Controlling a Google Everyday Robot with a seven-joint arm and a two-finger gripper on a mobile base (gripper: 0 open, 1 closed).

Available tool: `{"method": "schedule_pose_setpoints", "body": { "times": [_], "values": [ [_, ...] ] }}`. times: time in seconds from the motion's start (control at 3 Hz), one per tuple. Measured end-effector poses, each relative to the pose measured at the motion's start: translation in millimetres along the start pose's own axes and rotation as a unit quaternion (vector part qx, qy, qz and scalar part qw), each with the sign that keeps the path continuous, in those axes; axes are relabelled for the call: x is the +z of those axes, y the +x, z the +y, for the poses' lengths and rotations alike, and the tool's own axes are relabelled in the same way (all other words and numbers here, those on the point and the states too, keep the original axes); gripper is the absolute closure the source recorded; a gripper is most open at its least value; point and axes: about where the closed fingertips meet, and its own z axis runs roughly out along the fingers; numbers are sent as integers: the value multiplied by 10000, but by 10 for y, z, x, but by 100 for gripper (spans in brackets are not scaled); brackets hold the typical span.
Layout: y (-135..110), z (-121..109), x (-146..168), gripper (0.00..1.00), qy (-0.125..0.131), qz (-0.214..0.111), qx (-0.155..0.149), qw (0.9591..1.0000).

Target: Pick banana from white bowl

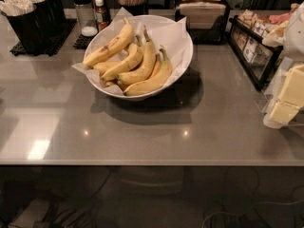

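The gripper (284, 103) sits at the far right edge of the view, raised above the counter (142, 132) and well apart from the white bowl (142, 95). It is spread wide open, and nothing appears to be held in it. The reach has not begun.

The banana (109, 44) lies at the left of the bowl, on top of the pile. Its lower end rests over the left rim and its stem points up toward the back. It touches at least 1 of the cleaner bananas (142, 68) beside it.

Most of the risk probably comes from crowding:
- **Wrong fruit:** The gripper starts on the right, so its path likely crosses the cleaner bananas first. A descent that falls short would close on 1 of those.
- **Paper:** The crinkled paper (168, 32) rises around the fruit. A low or off-centre grasp could pinch it, then drag the lining and other fruit out on the lift.
- **Bowl:** It is shallow and glossy on a smooth counter, so a sideways push on the fruit could slide or tip it.
- **Things behind:** 2 bottles (91, 11) stand just behind the left rim, close enough for an overshoot to knock them.
- **Grip:** The banana is round and soft where bruised. A grasp near either end would probably let it swing or slip, so the middle looks safest.
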Motion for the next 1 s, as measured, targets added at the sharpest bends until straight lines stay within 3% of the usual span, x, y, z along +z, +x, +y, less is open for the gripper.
{"method": "schedule_pose_setpoints", "body": {
  "times": [0.33,0.67,1.0],
  "values": [
    [-7,-6,-14,0,25,-20,-18,10000],
    [-180,-176,-8,0,40,-425,-400,9983],
    [-734,-523,90,0,-153,-1454,-1341,9801]
  ]
}}
